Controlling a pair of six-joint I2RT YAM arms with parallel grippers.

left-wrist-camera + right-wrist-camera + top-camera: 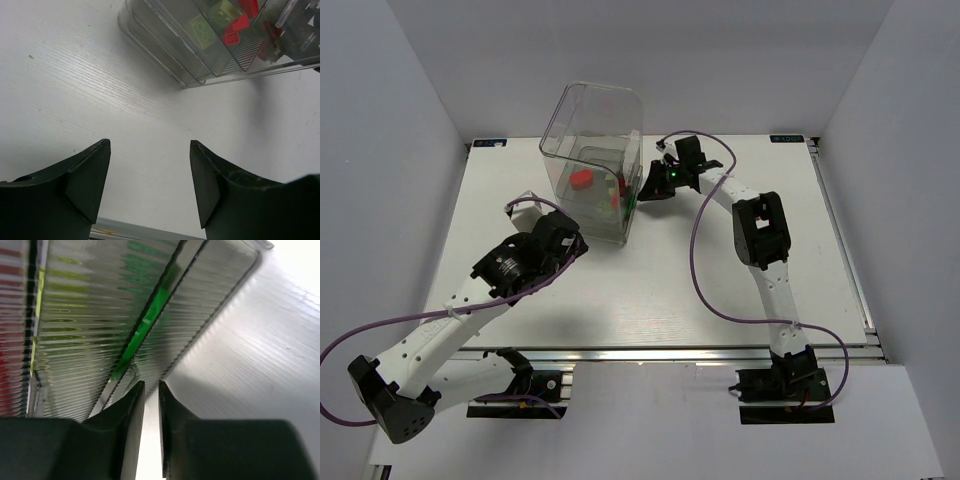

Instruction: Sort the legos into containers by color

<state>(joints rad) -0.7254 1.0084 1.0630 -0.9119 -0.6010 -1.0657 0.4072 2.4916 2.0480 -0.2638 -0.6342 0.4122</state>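
The containers are stacked compartments of one clear plastic box [592, 150] with a rounded top, standing at the back middle of the table. Inside show legos: a red brick [582, 180] and green ones [618, 200]. The left wrist view catches a red brick [233, 38] and a yellow-green brick [202, 29] through the box wall [165, 40]. My left gripper [150, 146] hangs open over bare table, short of the box's near left corner, nothing between its fingers. My right gripper [151, 384] sits against the box's ribbed right side [90, 315], jaws a narrow slit apart and empty.
A green strip [150, 315] runs along a compartment edge just ahead of the right fingertips. The white table [650, 290] spreads in front of the box, with a metal rail along its near edge [670, 352]. White walls close in the left, right and back.
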